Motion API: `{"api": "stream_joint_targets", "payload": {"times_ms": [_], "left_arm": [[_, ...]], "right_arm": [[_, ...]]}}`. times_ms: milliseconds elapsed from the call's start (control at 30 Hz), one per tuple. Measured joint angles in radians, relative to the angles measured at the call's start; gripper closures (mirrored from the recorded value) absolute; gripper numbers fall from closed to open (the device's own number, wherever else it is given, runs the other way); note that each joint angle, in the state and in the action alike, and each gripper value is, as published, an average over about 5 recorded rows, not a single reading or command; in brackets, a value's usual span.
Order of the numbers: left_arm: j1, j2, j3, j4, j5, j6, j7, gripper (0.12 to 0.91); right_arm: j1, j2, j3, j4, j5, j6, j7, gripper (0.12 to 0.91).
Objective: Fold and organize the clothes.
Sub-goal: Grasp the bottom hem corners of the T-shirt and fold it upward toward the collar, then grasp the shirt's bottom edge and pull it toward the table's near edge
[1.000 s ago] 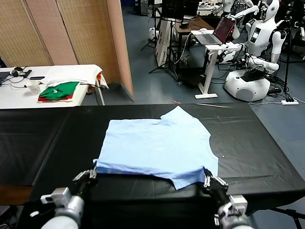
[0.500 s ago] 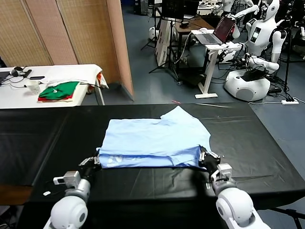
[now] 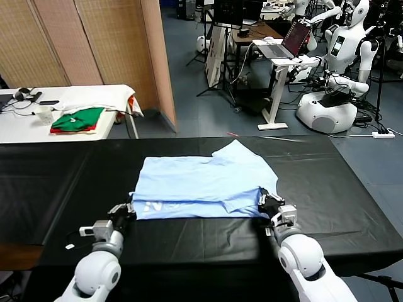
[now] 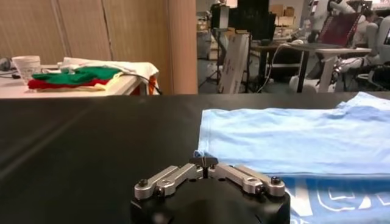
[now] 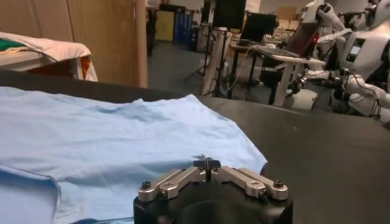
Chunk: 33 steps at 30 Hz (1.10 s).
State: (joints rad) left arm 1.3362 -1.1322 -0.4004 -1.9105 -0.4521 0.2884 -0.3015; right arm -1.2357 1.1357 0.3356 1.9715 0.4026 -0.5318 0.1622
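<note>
Pale blue T-shirt (image 3: pixel 204 185) lies on black table cover (image 3: pixel 56 182), upper layer folded toward robot over lower layer, white lettering (image 3: pixel 157 206) showing on the lower layer's exposed strip. L gripper (image 3: pixel 126 210) sits at the shirt's near left corner; R gripper (image 3: pixel 267 202) at its right corner. Fingers: L nearly closed, R gap can't be told; grip can't be told for either. Green-and-red garments (image 3: pixel 79 119) lie on white side table (image 3: pixel 25 129), well beyond the fingers.

black table (image 3: pixel 352 189), blue t-shirt (image 3: pixel 201 185) on it
</note>
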Motion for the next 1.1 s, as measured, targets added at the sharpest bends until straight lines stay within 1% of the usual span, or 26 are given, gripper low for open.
{"api": "stream_joint_targets", "payload": {"times_ms": [33,67,100,133,167,200,233,267,300,367,400,467,633,733,933,1033,1100], "left_arm": [[0.005,0.0,-0.003,-0.005,0.0,0.005,-0.001,0.725],[0.011,0.002,-0.007,-0.012,-0.001,0.012,-0.003,0.651],[0.018,0.004,-0.011,-0.019,-0.004,0.019,-0.005,0.595],[0.027,0.007,-0.016,-0.028,-0.008,0.027,-0.006,0.538],[0.037,0.011,-0.021,-0.039,-0.015,0.035,-0.007,0.463],[0.049,0.016,-0.027,-0.051,-0.022,0.042,-0.008,0.406],[0.063,0.02,-0.031,-0.064,-0.031,0.049,-0.008,0.349],[0.078,0.025,-0.035,-0.079,-0.039,0.054,-0.009,0.28],[0.095,0.029,-0.039,-0.093,-0.048,0.059,-0.009,0.23],[0.128,0.034,-0.043,-0.121,-0.064,0.066,-0.009,0.158],[0.144,0.035,-0.044,-0.133,-0.072,0.069,-0.008,0.141],[0.17,0.034,-0.045,-0.149,-0.084,0.072,-0.006,0.128],[0.206,0.029,-0.042,-0.158,-0.094,0.073,0.007,0.124],[0.212,0.027,-0.04,-0.154,-0.093,0.072,0.011,0.124],[0.195,0.023,-0.041,-0.132,-0.094,0.067,0.009,0.159],[0.179,0.024,-0.043,-0.116,-0.1,0.066,0.007,0.192],[0.17,0.025,-0.042,-0.107,-0.103,0.065,0.007,0.236]], "right_arm": [[-0.014,-0.004,0.008,0.017,0.003,-0.008,0.0,0.503],[-0.03,-0.009,0.018,0.035,0.004,-0.014,0.0,0.446],[-0.048,-0.013,0.028,0.053,0.004,-0.017,-0.002,0.371],[-0.068,-0.019,0.039,0.071,0.003,-0.016,-0.004,0.314],[-0.089,-0.024,0.051,0.089,0.003,-0.013,-0.008,0.263],[-0.111,-0.029,0.062,0.106,0.002,-0.009,-0.012,0.208],[-0.134,-0.034,0.075,0.12,0.002,-0.005,-0.017,0.171],[-0.157,-0.039,0.087,0.131,0.002,0.0,-0.021,0.152],[-0.177,-0.042,0.098,0.14,0.002,0.004,-0.025,0.133],[-0.213,-0.047,0.12,0.149,0.004,0.011,-0.029,0.123],[-0.228,-0.047,0.129,0.152,0.005,0.014,-0.029,0.121],[-0.25,-0.048,0.147,0.152,0.009,0.021,-0.029,0.119],[-0.271,-0.048,0.18,0.135,0.027,0.036,-0.027,0.13],[-0.271,-0.048,0.19,0.124,0.037,0.04,-0.028,0.167],[-0.257,-0.045,0.18,0.105,0.038,0.042,-0.033,0.24],[-0.247,-0.042,0.172,0.095,0.035,0.042,-0.034,0.287],[-0.242,-0.041,0.167,0.088,0.034,0.042,-0.034,0.344]]}}
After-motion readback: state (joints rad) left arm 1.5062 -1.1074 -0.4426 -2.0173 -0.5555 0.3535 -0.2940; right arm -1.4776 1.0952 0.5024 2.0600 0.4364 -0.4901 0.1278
